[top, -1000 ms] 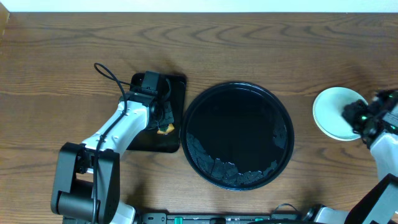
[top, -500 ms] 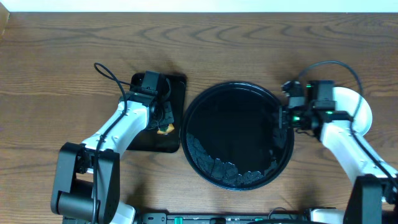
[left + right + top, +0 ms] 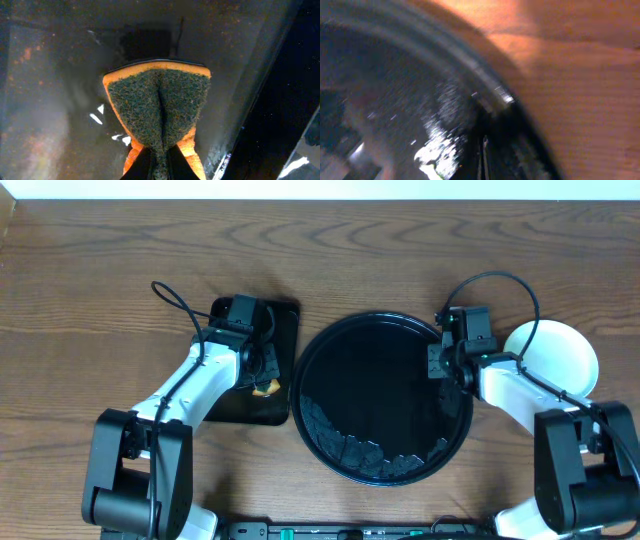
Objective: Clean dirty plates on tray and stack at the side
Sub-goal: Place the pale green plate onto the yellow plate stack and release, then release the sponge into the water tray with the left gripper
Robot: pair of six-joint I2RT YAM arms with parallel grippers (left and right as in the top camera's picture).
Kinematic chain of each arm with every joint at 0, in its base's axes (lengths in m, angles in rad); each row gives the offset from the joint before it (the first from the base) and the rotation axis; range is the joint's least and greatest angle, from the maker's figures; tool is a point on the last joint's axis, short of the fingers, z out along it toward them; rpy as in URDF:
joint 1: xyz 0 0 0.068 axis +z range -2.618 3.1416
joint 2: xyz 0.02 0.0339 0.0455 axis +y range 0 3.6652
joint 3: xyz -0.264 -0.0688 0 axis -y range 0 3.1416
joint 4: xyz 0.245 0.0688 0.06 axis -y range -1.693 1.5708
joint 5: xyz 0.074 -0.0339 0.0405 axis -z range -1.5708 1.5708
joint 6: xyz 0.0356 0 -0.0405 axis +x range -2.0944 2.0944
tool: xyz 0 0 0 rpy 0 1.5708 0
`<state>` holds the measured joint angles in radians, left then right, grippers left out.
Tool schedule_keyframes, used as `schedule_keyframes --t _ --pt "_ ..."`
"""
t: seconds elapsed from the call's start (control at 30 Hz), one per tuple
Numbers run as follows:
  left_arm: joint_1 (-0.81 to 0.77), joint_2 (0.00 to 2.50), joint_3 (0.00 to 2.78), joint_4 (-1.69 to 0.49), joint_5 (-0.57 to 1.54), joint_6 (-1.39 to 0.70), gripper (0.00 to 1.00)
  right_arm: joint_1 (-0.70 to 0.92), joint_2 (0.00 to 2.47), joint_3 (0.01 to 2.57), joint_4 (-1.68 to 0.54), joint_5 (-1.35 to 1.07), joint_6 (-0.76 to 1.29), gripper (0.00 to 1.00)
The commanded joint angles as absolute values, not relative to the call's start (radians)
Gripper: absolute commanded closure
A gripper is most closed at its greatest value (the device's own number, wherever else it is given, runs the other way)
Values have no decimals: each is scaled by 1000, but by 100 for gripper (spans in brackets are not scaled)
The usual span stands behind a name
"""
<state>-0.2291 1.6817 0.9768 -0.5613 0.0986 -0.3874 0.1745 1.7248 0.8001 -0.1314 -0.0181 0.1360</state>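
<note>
The tray (image 3: 370, 380) sits mid-table, the smaller rectangular tray (image 3: 288, 315) just beside it on the left with the sponge (image 3: 159, 107) over it (contact unclear), the plates (image 3: 565, 355) on the table near its right.

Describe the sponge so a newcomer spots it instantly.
Find the big round black tray mid-table; left of it lies a smaller rectangular black tray. The sponge is over it, pinched in the left gripper: orange with a dark green scouring face, unlike everything black around it.
</note>
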Motion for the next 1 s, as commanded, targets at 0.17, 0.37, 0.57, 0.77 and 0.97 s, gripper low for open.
schedule_keyframes --t 0.17,0.37,0.57,0.77,0.97 --pt "-223 1686 985 -565 95 -375 92 161 1768 806 -56 252 289 99" --pt "-223 1686 985 -568 95 -375 92 126 1768 806 6 279 377 99" --pt "-223 1686 985 -568 95 -375 92 96 1768 806 38 329 381 99" --pt "-223 1686 985 -568 94 -375 92 47 1768 806 38 334 381 99" --pt "-223 1685 985 -566 94 -369 92 50 1746 820 42 60 150 95"
